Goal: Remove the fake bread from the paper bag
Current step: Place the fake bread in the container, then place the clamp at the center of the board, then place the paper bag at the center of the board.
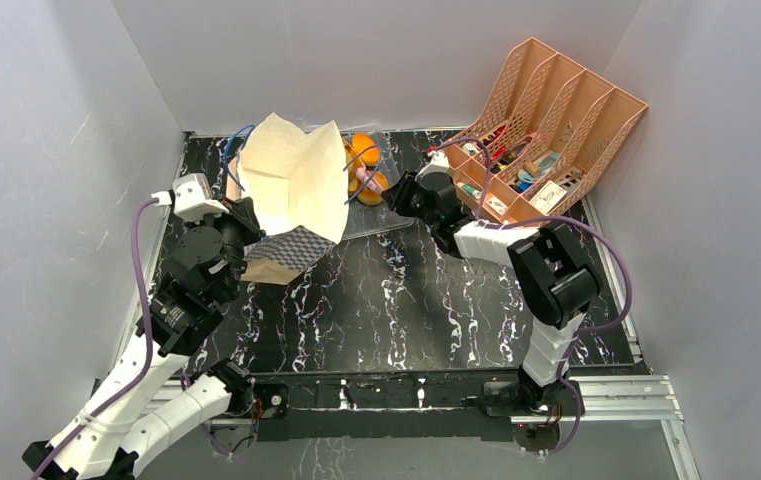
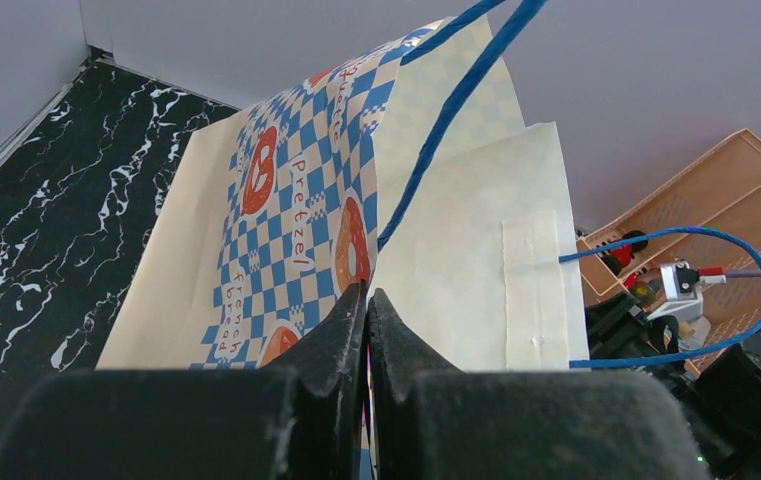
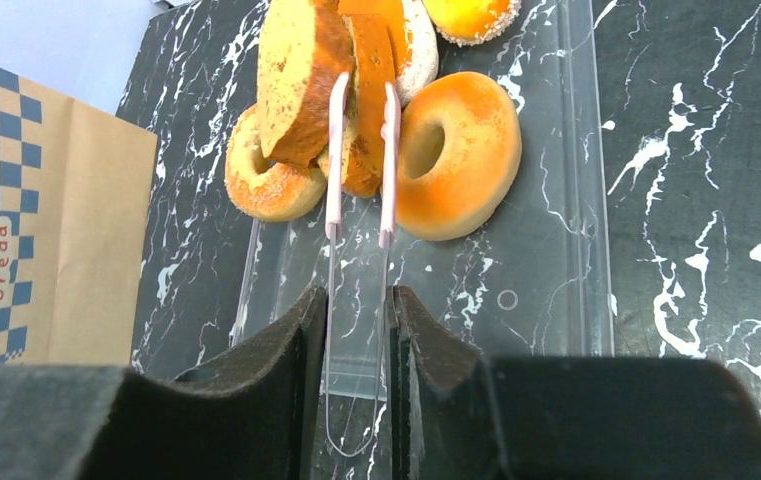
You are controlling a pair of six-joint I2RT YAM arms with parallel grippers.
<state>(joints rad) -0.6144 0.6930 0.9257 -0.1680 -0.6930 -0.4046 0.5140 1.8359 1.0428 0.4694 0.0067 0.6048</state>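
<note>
Top: bag (image 1: pixel 291 190) held up over table (image 1: pixel 406 300), edge pinched by left end effector (image 1: pixel 248 218); bread (image 1: pixel 364 152) piled in tray (image 1: pixel 386 224) just behind.
L wrist: left end effector seen clamped tight on bag paper.
R wrist: tongs (image 3: pixel 334 160) squeezed by right end effector (image 3: pixel 358 310), tips closed on a bread piece in tray.

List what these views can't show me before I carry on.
- Paper bag bottom: top view, hidden by its own folded walls; neither wrist view looks in. Bread left inside: cannot tell.
- Fake bread on the tray: right wrist, farthest pieces cut by the top edge; top view, partly behind the bag.
- Tongs in the right pincer: right wrist, whether the tips squeeze a piece is unclear.
- Organizer contents: top view, too small.
</note>
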